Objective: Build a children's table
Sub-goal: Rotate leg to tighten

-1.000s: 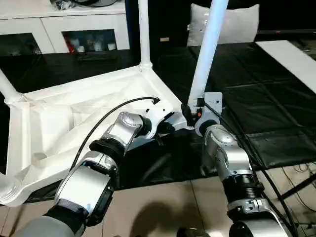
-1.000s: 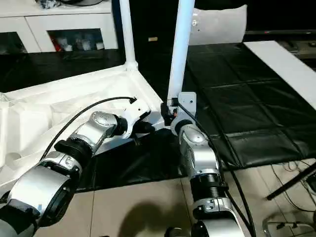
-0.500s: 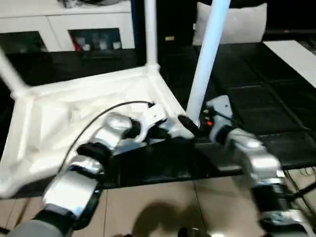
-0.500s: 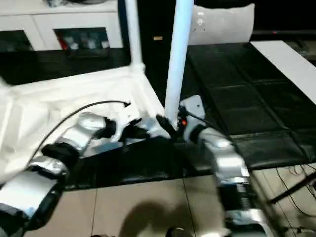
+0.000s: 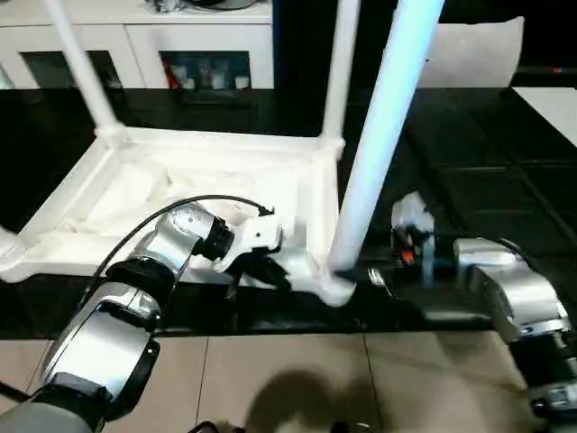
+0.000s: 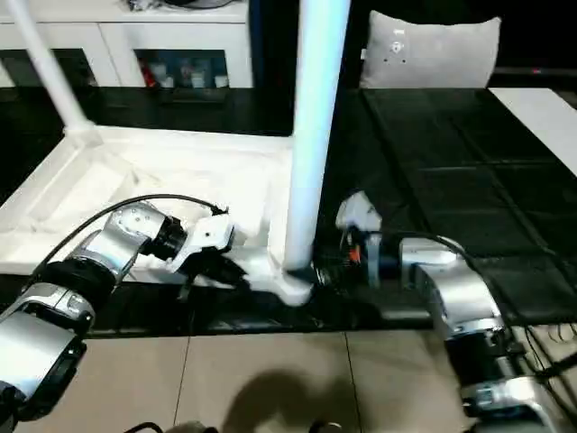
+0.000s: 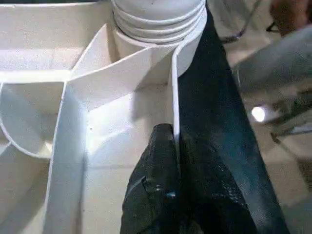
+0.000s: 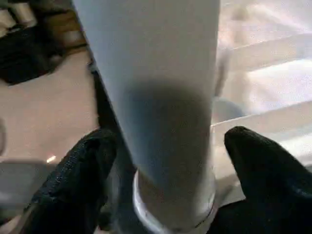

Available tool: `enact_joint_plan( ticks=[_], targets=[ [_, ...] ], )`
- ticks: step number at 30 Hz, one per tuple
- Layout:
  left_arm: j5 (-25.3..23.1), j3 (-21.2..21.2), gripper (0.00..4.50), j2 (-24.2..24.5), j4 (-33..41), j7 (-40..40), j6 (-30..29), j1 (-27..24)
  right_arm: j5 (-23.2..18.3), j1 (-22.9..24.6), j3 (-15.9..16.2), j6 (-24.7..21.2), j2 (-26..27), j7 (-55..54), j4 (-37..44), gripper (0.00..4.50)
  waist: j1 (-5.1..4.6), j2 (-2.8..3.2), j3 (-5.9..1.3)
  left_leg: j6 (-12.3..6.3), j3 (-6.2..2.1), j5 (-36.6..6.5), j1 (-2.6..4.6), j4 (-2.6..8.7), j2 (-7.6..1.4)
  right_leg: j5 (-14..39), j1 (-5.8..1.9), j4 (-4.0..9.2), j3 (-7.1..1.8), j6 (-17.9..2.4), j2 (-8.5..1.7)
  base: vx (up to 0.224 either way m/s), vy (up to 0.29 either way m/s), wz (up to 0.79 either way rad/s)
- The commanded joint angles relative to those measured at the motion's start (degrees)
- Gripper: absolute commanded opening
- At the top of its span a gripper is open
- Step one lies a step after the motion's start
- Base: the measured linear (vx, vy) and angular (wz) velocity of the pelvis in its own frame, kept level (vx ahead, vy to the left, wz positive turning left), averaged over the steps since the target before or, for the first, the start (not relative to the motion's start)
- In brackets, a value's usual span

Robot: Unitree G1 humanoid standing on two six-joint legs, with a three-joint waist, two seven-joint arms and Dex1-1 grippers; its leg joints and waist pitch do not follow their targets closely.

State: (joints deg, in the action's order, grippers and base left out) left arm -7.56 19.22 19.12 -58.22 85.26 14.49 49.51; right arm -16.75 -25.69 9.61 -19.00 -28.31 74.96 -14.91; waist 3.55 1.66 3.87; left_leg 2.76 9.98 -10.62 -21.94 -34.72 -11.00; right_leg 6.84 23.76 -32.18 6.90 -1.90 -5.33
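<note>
The children's table lies upside down, its white ribbed top (image 5: 153, 194) on a black mat. Three white legs stand upright in corner sockets: two at the back (image 5: 83, 68) (image 5: 339, 77) and a thick near one (image 5: 383, 144). My left gripper (image 5: 273, 271) is shut on the top's thin rim wall (image 7: 174, 97), just beside the near leg's threaded socket (image 7: 158, 22). My right gripper (image 8: 165, 170) reaches in from the right at the base of the near leg (image 8: 156, 87). It is open, with one black finger (image 8: 73, 180) on each side of the tube and small gaps between.
A white cabinet with glass doors (image 5: 180, 50) stands along the back. A grey-white pillow (image 6: 428, 50) leans at the back right, and a white board (image 6: 550, 108) lies at the right edge. The black mat (image 5: 491, 180) covers a raised table; beige tiles (image 5: 270, 379) lie in front.
The whole view has shifted. My right forearm has swung out to the right and now reaches the near leg's base from the side, fingers spread. The left gripper stays on the rim.
</note>
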Motion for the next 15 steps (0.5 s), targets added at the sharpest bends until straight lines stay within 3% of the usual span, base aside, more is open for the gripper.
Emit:
enact_joint_plan(
  ticks=[1, 5, 7, 15],
  targets=[
    [-0.4, 1.7, 0.00, -0.1, 2.0, 2.9, 1.8, 1.9, -0.6, -1.2, 0.8, -0.3, -0.6, 2.2, -0.6, 3.56, 0.06, -0.35, -4.94, -6.04, -0.35, -9.8, 1.04, 3.92, -2.55, 15.2, -3.91, 2.81, -2.96, -12.6, -3.65, 0.000, 0.000, 0.00],
    [-0.5, 2.1, 0.00, -0.6, 2.4, 4.7, 2.5, 2.1, 0.3, -2.5, 3.0, 0.4, -1.1, 6.0, -2.3, 3.24, 0.27, -0.55, -4.83, -5.38, -0.34, -10.1, 1.13, 3.97, -2.58, 16.8, -3.81, 2.93, -2.96, -12.1, -3.66, 0.000, 0.000, 0.00],
    [-0.5, 2.1, 0.00, -0.7, 2.5, 4.8, 2.5, 2.1, 0.4, -2.7, 3.2, 0.8, -0.9, 6.1, -2.6, 2.91, 0.53, -0.71, -4.84, -5.33, -0.24, -9.8, 1.17, 3.94, -2.62, 17.1, -3.71, 2.99, -3.01, -11.8, -3.70, 0.000, 0.000, 0.00],
    [-0.4, 2.1, 0.00, -0.4, 2.0, 4.8, 3.2, 2.2, 0.1, -3.5, 3.6, 1.0, 0.0, 7.3, -3.5, 2.37, 1.19, -0.71, -4.93, -5.16, -0.30, -8.8, 1.22, 3.95, -2.67, 17.1, -3.66, 2.83, -2.99, -11.4, -3.72, 0.000, 0.000, 0.00]
  ],
)
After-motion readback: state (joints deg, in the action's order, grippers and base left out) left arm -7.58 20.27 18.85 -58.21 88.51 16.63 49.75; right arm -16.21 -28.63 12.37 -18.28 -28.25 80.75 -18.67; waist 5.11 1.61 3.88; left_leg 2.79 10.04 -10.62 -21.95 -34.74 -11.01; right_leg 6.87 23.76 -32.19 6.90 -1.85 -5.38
